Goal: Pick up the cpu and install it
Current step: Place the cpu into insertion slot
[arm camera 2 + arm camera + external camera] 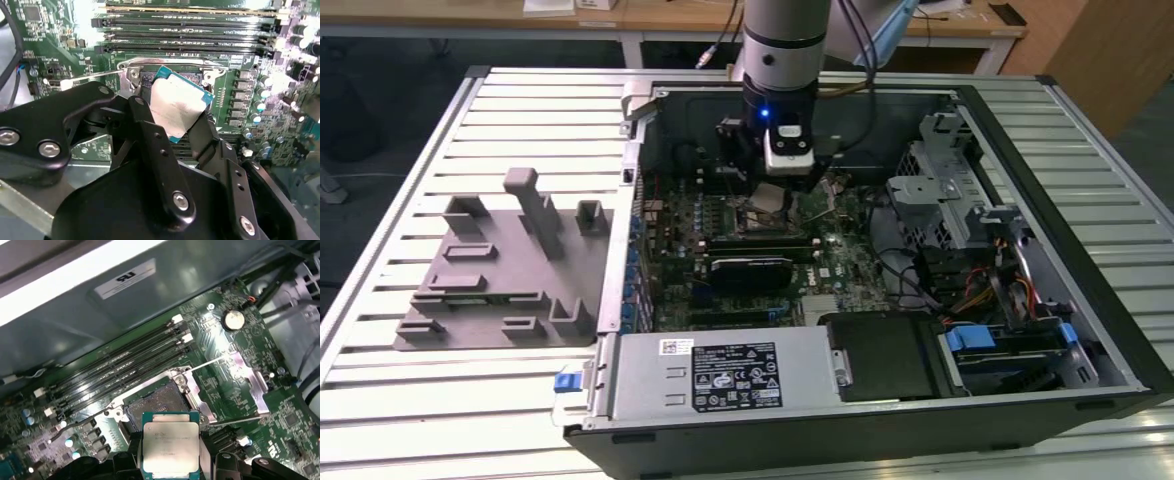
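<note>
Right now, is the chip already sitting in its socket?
No, the gripper holds the chip, and the open socket beyond it is empty.

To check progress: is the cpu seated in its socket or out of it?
Out. The gripper holds the cpu clear of the socket, whose cavity lies bare.

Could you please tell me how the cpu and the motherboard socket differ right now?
The cpu is pale silver; the socket is dark. The cpu is clamped in the tool above the motherboard; the socket sits fixed in it, open. Both look squarish.
</note>
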Controlling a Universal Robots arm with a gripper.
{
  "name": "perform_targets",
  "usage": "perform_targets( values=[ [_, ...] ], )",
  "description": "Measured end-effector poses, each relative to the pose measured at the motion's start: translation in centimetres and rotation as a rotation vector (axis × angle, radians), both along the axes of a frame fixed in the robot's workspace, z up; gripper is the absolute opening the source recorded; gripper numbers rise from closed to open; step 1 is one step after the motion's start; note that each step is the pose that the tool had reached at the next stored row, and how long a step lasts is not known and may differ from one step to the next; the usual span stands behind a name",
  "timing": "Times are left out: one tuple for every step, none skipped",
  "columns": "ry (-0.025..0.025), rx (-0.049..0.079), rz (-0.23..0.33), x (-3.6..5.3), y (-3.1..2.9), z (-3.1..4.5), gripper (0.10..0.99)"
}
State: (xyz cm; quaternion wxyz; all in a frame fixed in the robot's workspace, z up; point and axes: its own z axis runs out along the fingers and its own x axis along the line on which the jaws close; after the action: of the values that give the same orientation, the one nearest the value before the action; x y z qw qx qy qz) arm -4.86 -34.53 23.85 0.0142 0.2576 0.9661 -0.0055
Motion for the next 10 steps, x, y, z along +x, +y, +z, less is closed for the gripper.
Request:
perform_targets(
  values=[
    [0.0000,0.000,-0.013,0.00,0.00,0.00,0.541],
    [0.0000,0.000,-0.026,0.00,0.00,0.00,0.541],
    [0.0000,0.000,-0.039,0.00,0.00,0.00,0.541],
    [0.0000,0.000,-0.052,0.00,0.00,0.00,0.541],
    [0.0000,0.000,-0.064,0.00,0.00,0.00,0.541],
    [0.0000,0.000,-0.076,0.00,0.00,0.00,0.541],
    [0.0000,0.000,-0.089,0.00,0.00,0.00,0.541],
    [0.0000,0.000,-0.101,0.00,0.00,0.00,0.541],
    [0.0000,0.000,-0.113,0.00,0.00,-0.01,0.541],
    [0.0000,0.000,-0.126,0.00,0.00,0.00,0.541]
  ],
)
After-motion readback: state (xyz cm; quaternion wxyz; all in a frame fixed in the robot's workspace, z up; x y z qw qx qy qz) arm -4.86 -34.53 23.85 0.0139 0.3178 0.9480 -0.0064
